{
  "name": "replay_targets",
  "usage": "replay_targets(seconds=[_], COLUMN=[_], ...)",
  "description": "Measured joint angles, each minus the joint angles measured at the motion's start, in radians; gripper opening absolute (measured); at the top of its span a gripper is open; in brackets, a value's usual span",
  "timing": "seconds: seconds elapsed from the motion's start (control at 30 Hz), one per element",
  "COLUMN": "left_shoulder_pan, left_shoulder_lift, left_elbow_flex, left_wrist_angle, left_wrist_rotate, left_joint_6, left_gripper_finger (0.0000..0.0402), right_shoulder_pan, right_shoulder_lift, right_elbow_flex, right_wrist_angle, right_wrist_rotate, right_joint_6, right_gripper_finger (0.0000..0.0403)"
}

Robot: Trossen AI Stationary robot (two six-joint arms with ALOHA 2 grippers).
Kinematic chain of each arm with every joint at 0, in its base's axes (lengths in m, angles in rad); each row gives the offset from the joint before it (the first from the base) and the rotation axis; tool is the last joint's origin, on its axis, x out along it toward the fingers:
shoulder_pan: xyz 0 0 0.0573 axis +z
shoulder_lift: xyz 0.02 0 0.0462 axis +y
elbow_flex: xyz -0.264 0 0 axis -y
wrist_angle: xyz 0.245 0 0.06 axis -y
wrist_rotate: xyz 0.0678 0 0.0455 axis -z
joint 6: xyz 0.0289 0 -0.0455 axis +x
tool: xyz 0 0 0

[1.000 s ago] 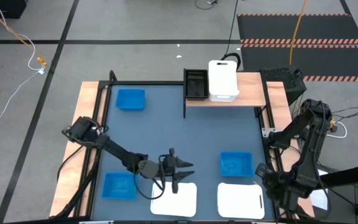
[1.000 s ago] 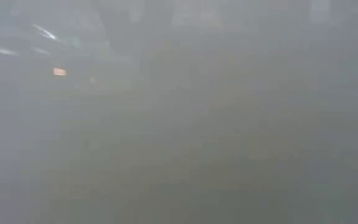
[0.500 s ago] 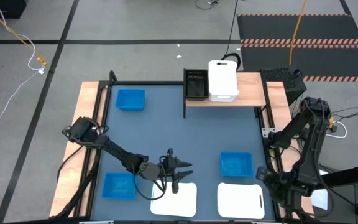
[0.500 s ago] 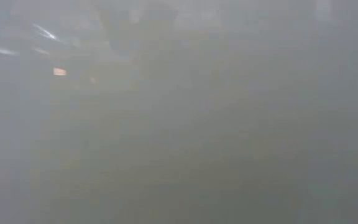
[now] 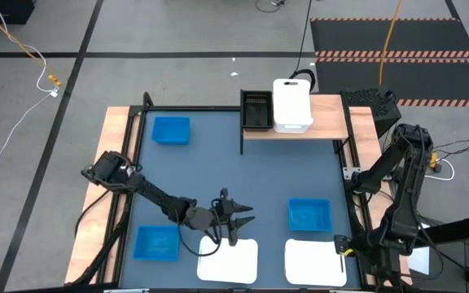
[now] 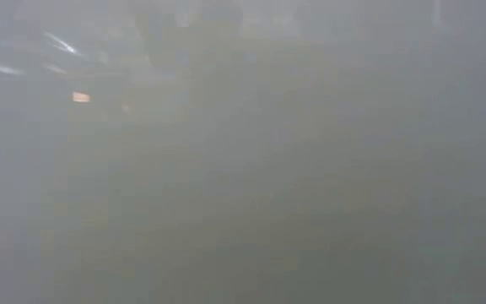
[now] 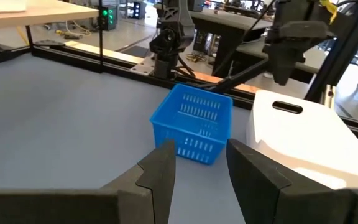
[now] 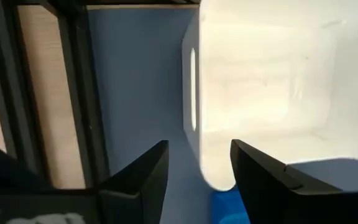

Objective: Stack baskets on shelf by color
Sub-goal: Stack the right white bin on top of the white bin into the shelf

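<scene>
Left pincer point(image 5: 233, 221) hangs over the near middle of the tabletop point(image 5: 243, 175), fingers partly open and holding nothing. A white basket point(image 5: 228, 260), standing upright, lies directly at its 6 o'clock in the high view, the fingertips just at that basket's far edge; contact cannot be confirmed. In the left wrist view the same fingers point(image 7: 160, 171) stand apart with a blue basket point(image 7: 194, 127) showing upright between and beyond them, clear of the tips.

Right pincer point(image 8: 197, 165) sits at the tabletop's near right corner, also partly open and empty. A second upright white basket point(image 5: 314, 262) lies just beside it, at its 9 o'clock in the high view. In the right wrist view that basket's edge, with a slot handle, lines up ahead of the gap between the fingers, not between them.

Remaining baskets, from the high view: the blue basket near the right side at 12 o'clock from the second white one; another blue basket point(image 5: 156, 242) at the near left, 9 o'clock from the first white one; a third blue basket point(image 5: 171, 130) at the far left corner.

The shelf point(image 5: 328, 122) stands at the far edge, right of centre. On it a black basket point(image 5: 256, 110) and a white basket point(image 5: 292, 104) sit side by side, touching or nearly so.

The low view is fogged; nothing can be read from it.
</scene>
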Motion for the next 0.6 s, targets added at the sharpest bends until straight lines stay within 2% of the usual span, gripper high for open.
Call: replay_targets(seconds=[0.2, 0.43, 0.6], left_shoulder_pan=[0.018, 0.020, 0.021], left_shoulder_lift=[0.000, -0.002, -0.002], left_elbow_flex=[0.000, 0.000, 0.000], left_wrist_angle=[0.000, -0.019, -0.033], left_wrist_rotate=[0.001, 0.005, 0.007], left_joint_6=[-0.015, -0.021, -0.022], left_gripper_finger=[0.0145, 0.0145, 0.0145], right_shoulder_pan=[-0.056, -0.087, -0.086], right_shoulder_lift=[0.001, -0.023, -0.058], right_elbow_flex=[0.001, 0.001, -0.001], right_wrist_angle=[-0.013, -0.053, 0.059], right_wrist_rotate=[0.023, 0.037, -0.034], right_joint_6=[-0.103, -0.075, -0.103], right_gripper_finger=[0.0166, 0.0166, 0.0166])
